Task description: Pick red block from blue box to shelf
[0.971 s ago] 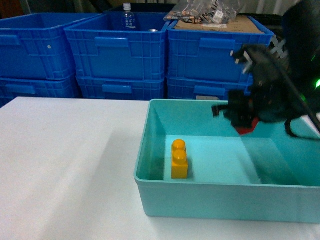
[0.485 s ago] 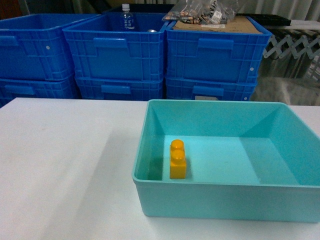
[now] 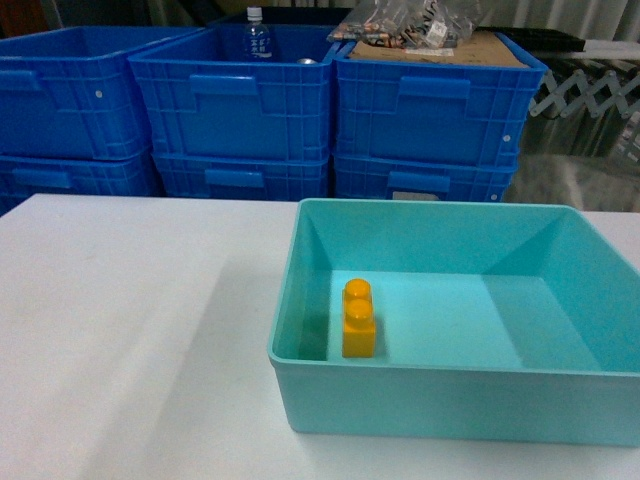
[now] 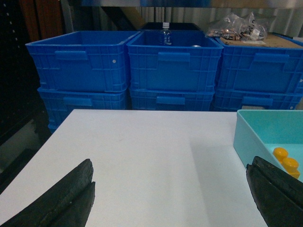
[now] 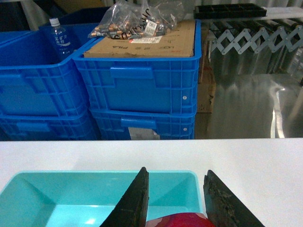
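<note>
The red block (image 5: 182, 221) shows only as a glossy red top at the bottom edge of the right wrist view. My right gripper (image 5: 175, 171) is shut on it, held up nearer to me than the far right corner of the blue box (image 5: 71, 189). In the head view the blue box (image 3: 450, 405) sits on the white table with no gripper in sight. My left gripper (image 4: 171, 161) hangs open over bare table, left of the blue box (image 4: 246, 127). The shelf is out of view.
A yellow two-stud brick (image 3: 358, 318) stands inside the box near its front left. Stacked dark blue crates (image 3: 235, 100) line the table's far edge, one holding a bottle (image 3: 258, 35), another topped with cardboard and bags (image 3: 430, 35). A folding grating (image 3: 590, 95) stands at the back right.
A second ago my right arm hung over the box's right side in the head view with the red block. It has since left that view; the box and yellow brick stay put.
</note>
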